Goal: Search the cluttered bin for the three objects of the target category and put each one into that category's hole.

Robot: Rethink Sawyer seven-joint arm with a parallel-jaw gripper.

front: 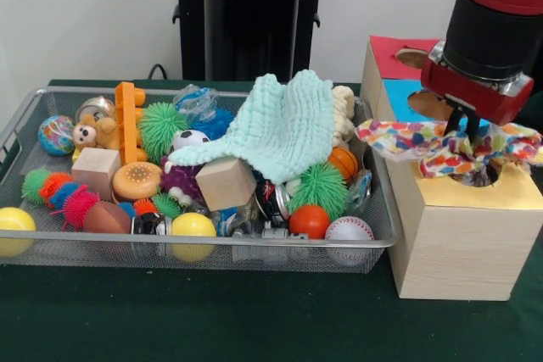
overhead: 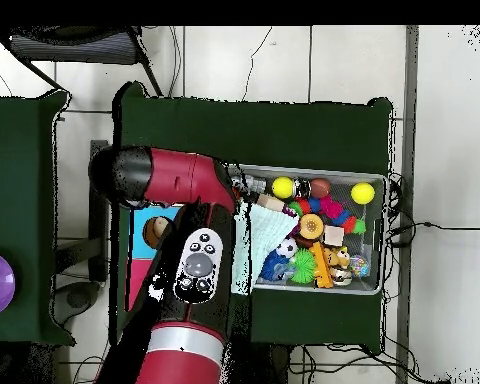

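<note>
Right now I see my pincer (front: pixel 462 125) clamped on the confetti-patterned cloth (front: pixel 445 146), which drapes over the wooden box's (front: pixel 462 243) yellow hole at right.

One camera looks down at a slant across the dark green table (front: pixel 254 320), close. The other looks straight down from high up. Both show the silver wire-mesh bin (front: pixel 212 247) (overhead: pixel 376 235).

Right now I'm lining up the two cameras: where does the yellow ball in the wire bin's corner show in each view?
Front view: yellow ball at lower left, in the silver wire-mesh bin's near left corner.
Overhead view: same ball in the bin's top right corner.
Shared landmark: the brown football next along that edge.
</note>
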